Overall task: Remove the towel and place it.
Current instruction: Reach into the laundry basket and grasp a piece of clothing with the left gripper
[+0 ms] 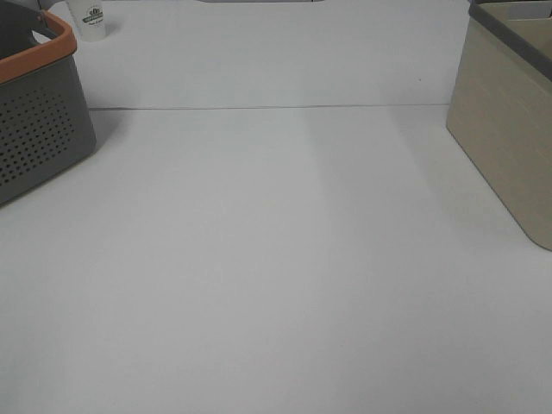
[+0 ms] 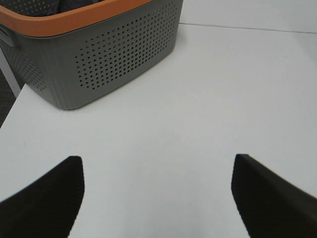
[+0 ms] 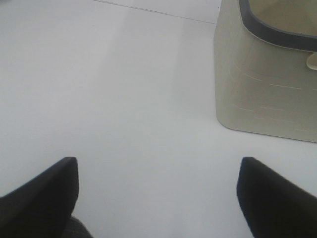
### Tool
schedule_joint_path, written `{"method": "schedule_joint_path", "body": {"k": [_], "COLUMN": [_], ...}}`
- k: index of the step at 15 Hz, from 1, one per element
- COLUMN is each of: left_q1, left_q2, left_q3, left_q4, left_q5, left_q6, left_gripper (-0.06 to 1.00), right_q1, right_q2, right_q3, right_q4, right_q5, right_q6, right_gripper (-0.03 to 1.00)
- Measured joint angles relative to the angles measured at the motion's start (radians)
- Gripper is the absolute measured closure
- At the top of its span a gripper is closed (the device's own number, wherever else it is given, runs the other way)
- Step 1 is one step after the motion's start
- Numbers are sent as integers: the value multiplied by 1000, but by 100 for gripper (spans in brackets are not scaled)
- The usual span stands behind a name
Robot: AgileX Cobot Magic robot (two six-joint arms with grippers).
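Note:
A grey perforated basket with an orange rim [image 1: 39, 121] stands at the table's far left. It also shows in the left wrist view [image 2: 109, 54]. A sliver of dark charcoal cloth, the towel [image 2: 79, 4], shows inside it above the rim; the rest is hidden. My left gripper [image 2: 157, 198] is open and empty, hovering over the bare table a short way in front of the basket. My right gripper [image 3: 157, 198] is open and empty over the table, near a beige bin. Neither gripper shows in the exterior high view.
A beige bin with a dark grey rim [image 1: 509, 129] stands at the far right and also shows in the right wrist view [image 3: 262, 89]. A small white cup [image 1: 89, 19] stands behind the basket. A seam [image 1: 276, 108] crosses the white table.

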Motion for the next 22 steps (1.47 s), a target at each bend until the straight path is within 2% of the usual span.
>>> {"method": "schedule_joint_path", "body": {"k": [22], "left_q1": [0], "left_q2": [0], "left_q3": [0], "left_q4": [0], "left_q5": [0], "left_q6": [1], "left_gripper": [18], "right_q1": [0], "right_q2": [0], "right_q3": [0], "right_q4": [-18], "right_q5": [0], "right_q6": [8], "right_gripper": [14]}}
